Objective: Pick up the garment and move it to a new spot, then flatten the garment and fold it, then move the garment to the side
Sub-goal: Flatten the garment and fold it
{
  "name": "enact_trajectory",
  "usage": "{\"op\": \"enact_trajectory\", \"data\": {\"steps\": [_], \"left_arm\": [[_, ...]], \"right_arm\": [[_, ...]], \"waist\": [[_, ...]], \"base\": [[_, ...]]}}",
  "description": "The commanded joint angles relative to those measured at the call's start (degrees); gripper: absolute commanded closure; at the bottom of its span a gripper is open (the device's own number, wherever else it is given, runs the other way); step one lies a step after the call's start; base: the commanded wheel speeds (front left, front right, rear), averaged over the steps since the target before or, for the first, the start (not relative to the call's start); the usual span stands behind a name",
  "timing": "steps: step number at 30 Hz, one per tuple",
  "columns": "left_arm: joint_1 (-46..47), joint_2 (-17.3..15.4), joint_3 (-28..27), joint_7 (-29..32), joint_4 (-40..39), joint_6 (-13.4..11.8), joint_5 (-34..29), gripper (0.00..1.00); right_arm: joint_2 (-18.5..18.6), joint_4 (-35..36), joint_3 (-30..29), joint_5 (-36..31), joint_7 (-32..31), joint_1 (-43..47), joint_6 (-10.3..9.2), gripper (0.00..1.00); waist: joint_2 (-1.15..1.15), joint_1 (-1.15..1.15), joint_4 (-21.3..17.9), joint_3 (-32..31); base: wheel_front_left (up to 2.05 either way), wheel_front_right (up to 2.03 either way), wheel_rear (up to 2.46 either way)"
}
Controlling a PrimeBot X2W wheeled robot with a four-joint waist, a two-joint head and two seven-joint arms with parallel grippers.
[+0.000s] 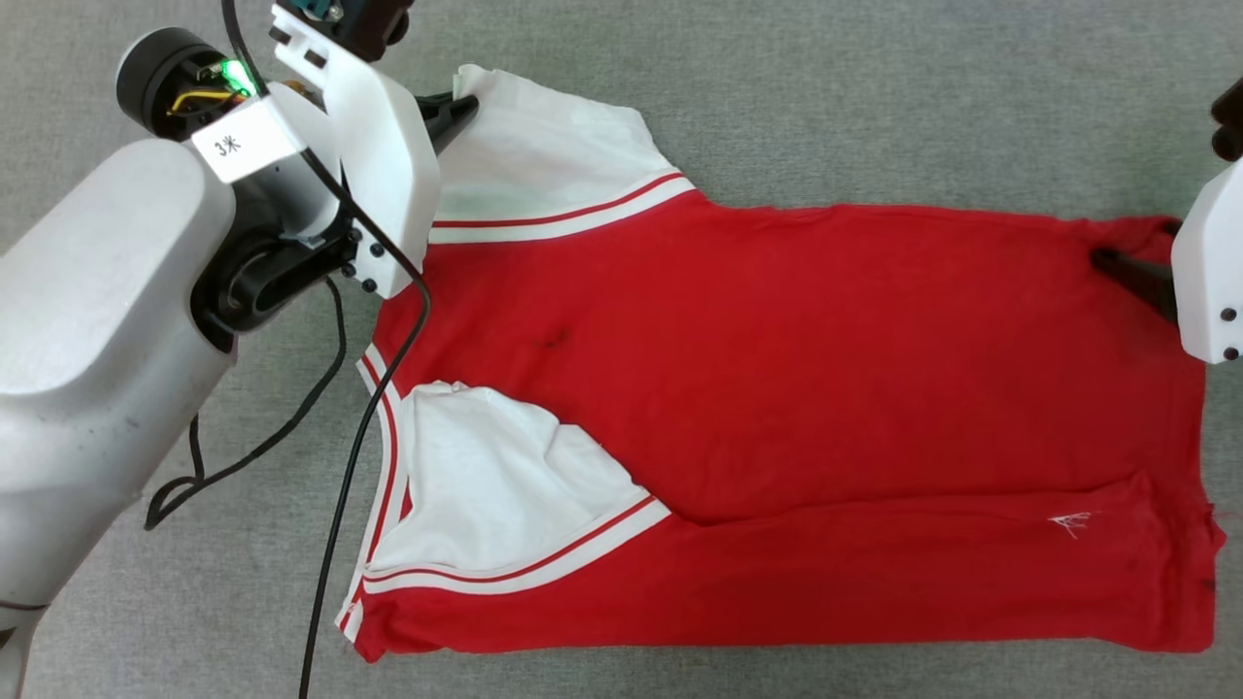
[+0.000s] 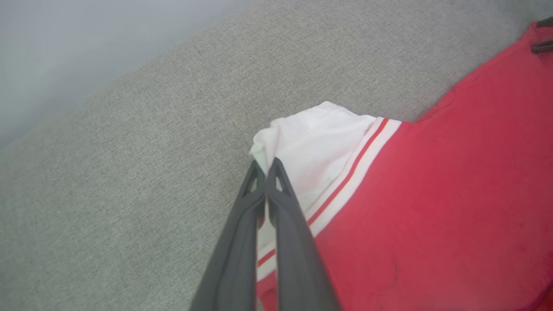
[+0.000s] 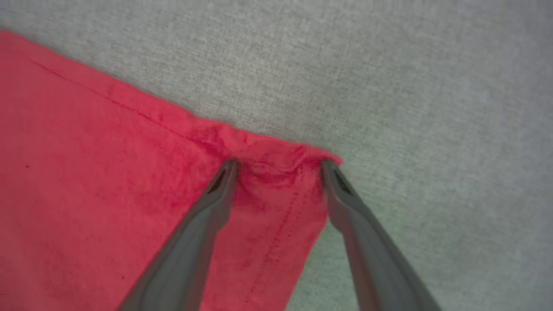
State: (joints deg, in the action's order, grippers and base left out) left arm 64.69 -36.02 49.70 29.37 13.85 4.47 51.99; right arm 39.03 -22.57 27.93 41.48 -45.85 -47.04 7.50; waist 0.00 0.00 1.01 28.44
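The garment (image 1: 777,369) lies spread on a grey cloth surface, red with white short sleeves and red-and-white striped trim, plain side up. Its near sleeve (image 1: 486,476) is folded in onto the body. My left gripper (image 1: 471,105) is shut on the edge of the far white sleeve (image 1: 544,155). In the left wrist view the left gripper (image 2: 264,166) pinches the sleeve's corner (image 2: 315,142), fingers pressed together. My right gripper (image 1: 1126,248) is at the garment's far right corner. In the right wrist view the right gripper (image 3: 278,163) stands open, its tips straddling the red hem corner (image 3: 276,190).
Grey cloth surface (image 1: 874,116) runs all around the garment. A black cable (image 1: 330,544) hangs from my left arm over the collar edge and the surface at the left. The surface's far edge (image 2: 142,65) shows past the sleeve in the left wrist view.
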Motion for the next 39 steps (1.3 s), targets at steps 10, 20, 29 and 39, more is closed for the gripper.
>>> {"op": "enact_trajectory", "data": {"steps": [10,20,29,39], "left_arm": [[-2.45,-0.88,-0.33,-2.46,0.61,-0.45,-0.12,1.00],[-10.96,-4.59,-1.42,-7.90,-2.19,-2.76,1.39,1.00],[-21.39,-8.19,-2.29,-12.46,-8.32,-7.41,3.37,1.00],[-34.01,-11.26,-0.12,-14.30,-13.27,-11.12,6.33,1.00]], "right_arm": [[0.56,-5.38,7.73,3.03,8.09,1.40,-0.03,1.00],[1.65,-3.72,9.26,5.70,23.18,2.27,-0.03,1.00],[3.71,-0.35,10.30,5.82,29.50,8.94,-0.04,1.00],[4.83,5.12,6.97,4.64,32.65,20.77,-0.04,1.00]], "waist": [[0.00,0.00,0.00,-0.98],[0.00,0.00,-1.86,-8.20],[0.00,0.00,-1.70,-13.96],[0.00,0.00,-1.37,-18.81]], "base": [[0.00,0.00,0.00],[0.00,0.00,0.00],[0.00,0.00,0.00],[0.00,0.00,0.00]]}}
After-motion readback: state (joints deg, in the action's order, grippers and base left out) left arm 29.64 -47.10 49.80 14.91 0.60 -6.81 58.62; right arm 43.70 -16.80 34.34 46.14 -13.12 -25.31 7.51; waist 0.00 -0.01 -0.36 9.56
